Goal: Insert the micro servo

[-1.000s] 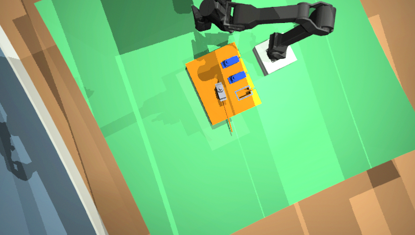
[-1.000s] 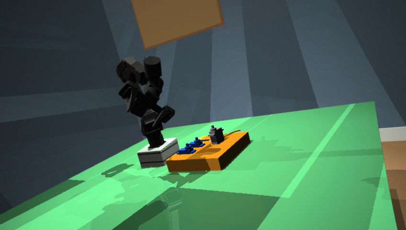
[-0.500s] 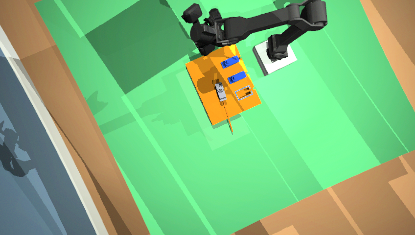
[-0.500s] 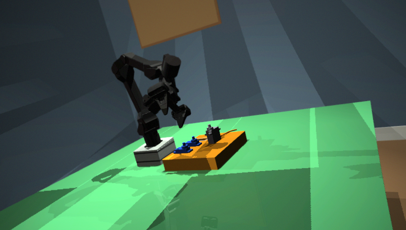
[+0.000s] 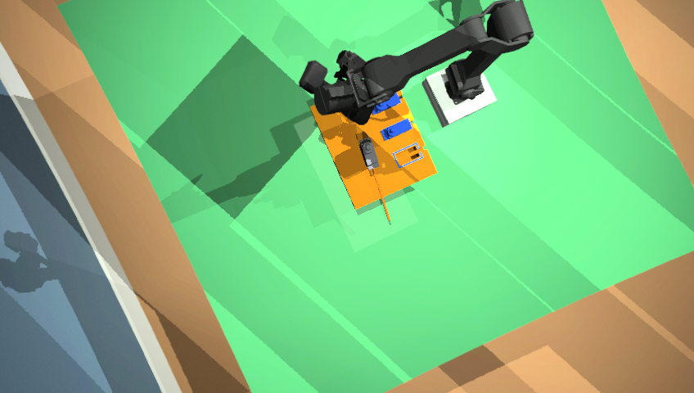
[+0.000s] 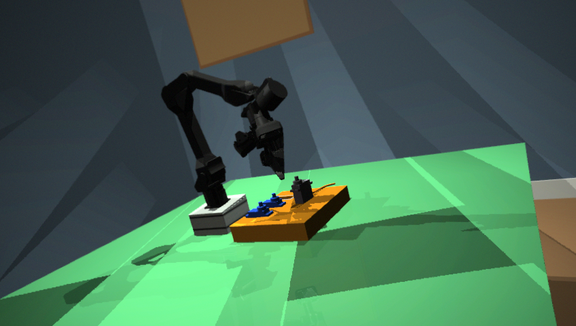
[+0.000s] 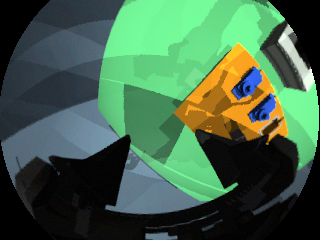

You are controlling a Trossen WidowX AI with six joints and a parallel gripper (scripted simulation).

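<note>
The loose servo [image 5: 368, 153] [image 6: 302, 191] is dark grey and stands upright on the orange deck [image 5: 360, 196] [image 6: 266, 233] [image 7: 200, 106], output shaft up. Its orange cable [image 5: 381, 194] [image 6: 325, 187] runs past the deck's edge. In the wrist view the servo is mostly hidden behind a finger. The marked pocket [image 5: 405, 148] is an empty outlined rectangle with dark openings, beside the blue servos. My gripper [image 6: 278, 172] [image 7: 164, 135] is open and empty, pointing down above the deck, higher than the servo and off to one side of it.
Two blue servos [image 5: 396, 129] [image 5: 388, 103] [image 6: 259, 210] [image 6: 274, 200] [image 7: 247, 85] [image 7: 262, 110] sit in the deck beside the marked pocket. The arm's white base [image 5: 462, 109] [image 6: 236, 216] stands close to the deck. A brown panel [image 6: 250, 32] shows at the top of the exterior view.
</note>
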